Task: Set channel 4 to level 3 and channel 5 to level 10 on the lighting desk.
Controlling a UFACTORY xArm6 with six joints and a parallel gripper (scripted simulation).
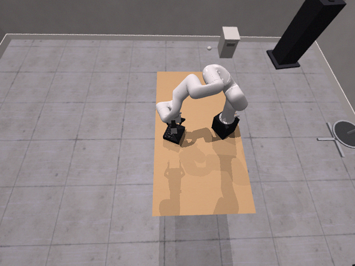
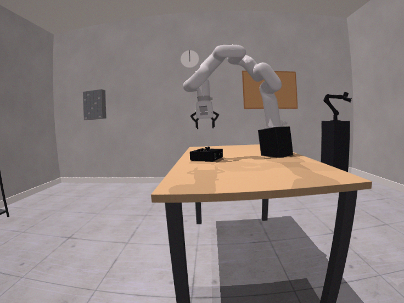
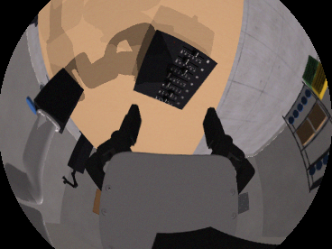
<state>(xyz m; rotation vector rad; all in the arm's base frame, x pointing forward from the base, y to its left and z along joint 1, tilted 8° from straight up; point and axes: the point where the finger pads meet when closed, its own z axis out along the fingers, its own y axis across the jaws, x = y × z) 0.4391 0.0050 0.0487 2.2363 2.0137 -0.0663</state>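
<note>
The lighting desk (image 2: 206, 154) is a small black box standing flat near the table's left edge. It also shows in the overhead view (image 1: 173, 134) and in the wrist view (image 3: 175, 69), where several rows of faders with pale scale marks run across its top. The fader levels are too small to read. My gripper (image 2: 204, 124) hangs well above the desk, pointing straight down, open and empty. In the wrist view both black fingers stand wide apart just below the desk's near edge.
The arm's black base block (image 2: 275, 141) stands on the table to the right of the desk. The table's left edge (image 1: 154, 136) runs close beside the desk. A black pedestal with a small arm (image 2: 335, 143) stands off the table at the right.
</note>
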